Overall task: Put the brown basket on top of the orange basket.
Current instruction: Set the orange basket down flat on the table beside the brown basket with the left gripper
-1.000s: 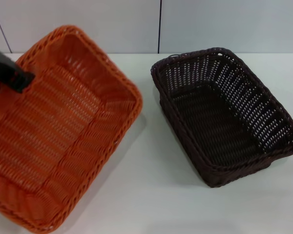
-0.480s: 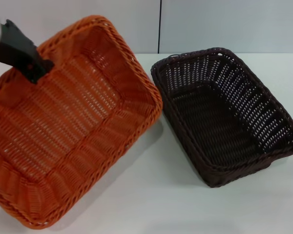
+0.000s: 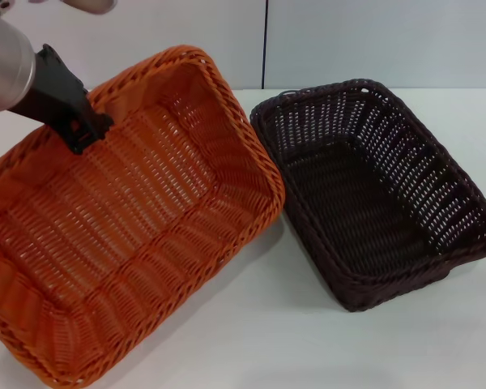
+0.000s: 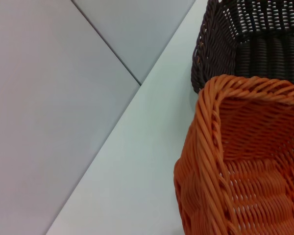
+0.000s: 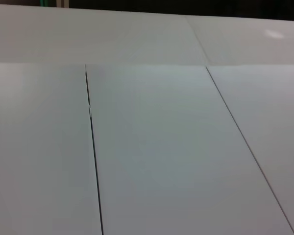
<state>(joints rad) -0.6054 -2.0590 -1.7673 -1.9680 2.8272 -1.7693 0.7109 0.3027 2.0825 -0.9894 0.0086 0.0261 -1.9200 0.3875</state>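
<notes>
Gripping the far left rim of the rectangular bright orange woven wicker basket [image 3: 138, 219], the left gripper [image 3: 85, 130] has its black fingers pinched on the braid. Since a second ago the orange basket has swung toward the right and risen, its far corner now just beside the rectangular dark brown woven wicker basket [image 3: 373, 194]. That brown basket sits unmoved near the white tabletop's [image 3: 308, 348] far right edge. No right gripper shows in any view.
</notes>
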